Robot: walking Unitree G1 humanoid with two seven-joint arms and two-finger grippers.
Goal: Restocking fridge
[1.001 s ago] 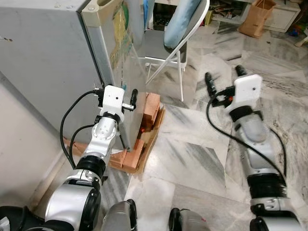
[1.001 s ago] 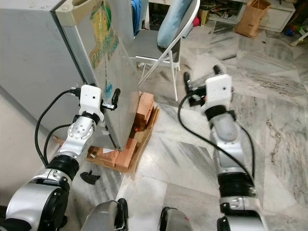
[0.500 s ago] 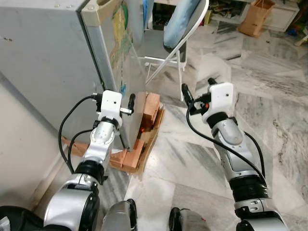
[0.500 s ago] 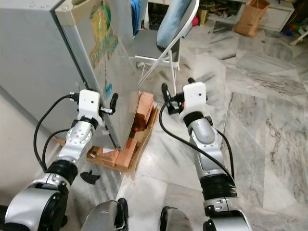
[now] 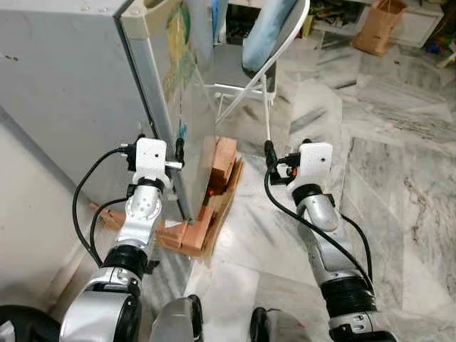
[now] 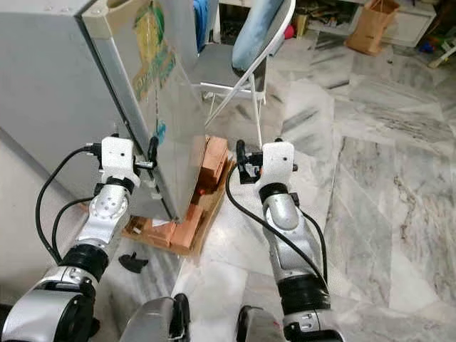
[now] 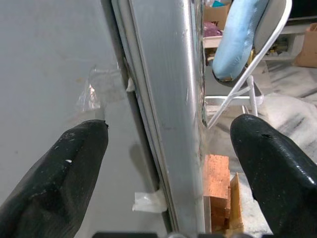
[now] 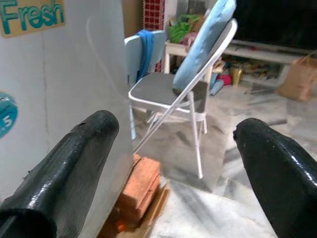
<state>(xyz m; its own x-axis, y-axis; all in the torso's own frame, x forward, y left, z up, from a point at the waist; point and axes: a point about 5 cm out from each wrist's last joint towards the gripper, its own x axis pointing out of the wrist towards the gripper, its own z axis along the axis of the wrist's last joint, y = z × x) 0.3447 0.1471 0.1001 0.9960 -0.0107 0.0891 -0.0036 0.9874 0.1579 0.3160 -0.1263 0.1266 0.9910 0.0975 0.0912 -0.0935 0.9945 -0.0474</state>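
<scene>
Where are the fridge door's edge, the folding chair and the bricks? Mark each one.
fridge door's edge (image 7: 171, 99), left wrist view, on the metal strip between the tool's fingers.
folding chair (image 5: 235, 68), left eye view, on the grey seat.
bricks (image 6: 212, 158), right eye view, on the upper brick's face.

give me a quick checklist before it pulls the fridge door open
1. Left gripper fingers open: ok.
2. Left gripper straddling the fridge door edge: ok, one finger on each side in the left wrist view.
3. Right gripper open, free of the door: ok, it holds nothing.
4. Folding chair out of the door's swing: cannot tell, it stands close.
5. Bricks under the fridge steady: cannot tell.
</scene>
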